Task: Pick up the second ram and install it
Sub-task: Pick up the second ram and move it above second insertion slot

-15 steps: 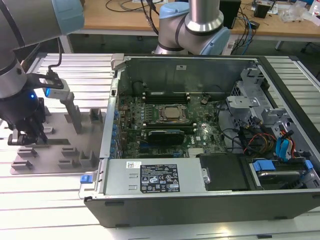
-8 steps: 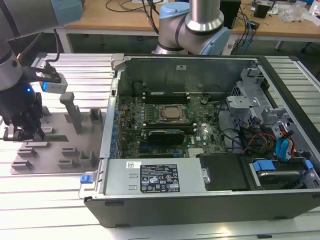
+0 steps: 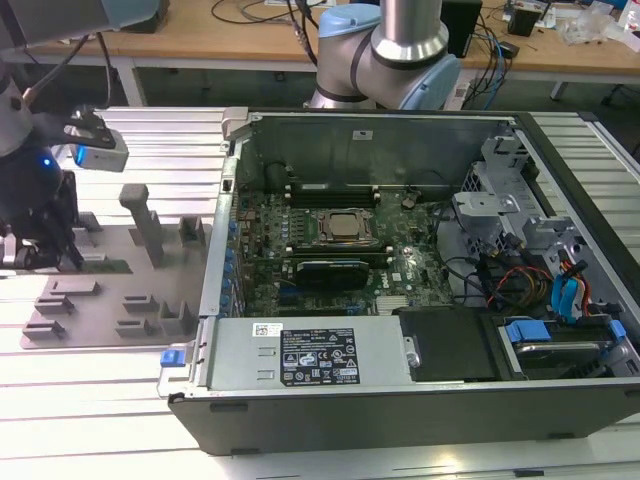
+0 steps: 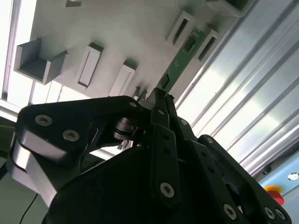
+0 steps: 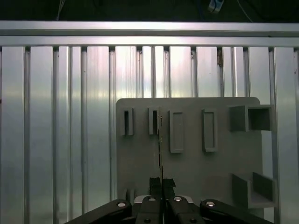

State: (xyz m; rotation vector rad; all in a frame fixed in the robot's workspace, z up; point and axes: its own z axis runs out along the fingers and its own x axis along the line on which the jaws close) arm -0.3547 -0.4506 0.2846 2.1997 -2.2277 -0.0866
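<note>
gripper (image 5: 161, 182): black metal jaws pinched tight on slim green second ram (image 4: 182, 58) (dark chips) | matte grey tray (image 5: 196, 177): rectangular slots, ram held clear of them

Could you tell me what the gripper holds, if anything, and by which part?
The gripper is shut on the second ram, pinching the green stick around its middle.

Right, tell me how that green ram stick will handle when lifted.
The second ram is a thin board, seen edge-on in the first wrist view, so probably light and fairly stiff. The jaws hold it near the middle, so the free ends may wobble or tilt. Its small chips suggest it is fragile; a hard squeeze could harm it.
</note>
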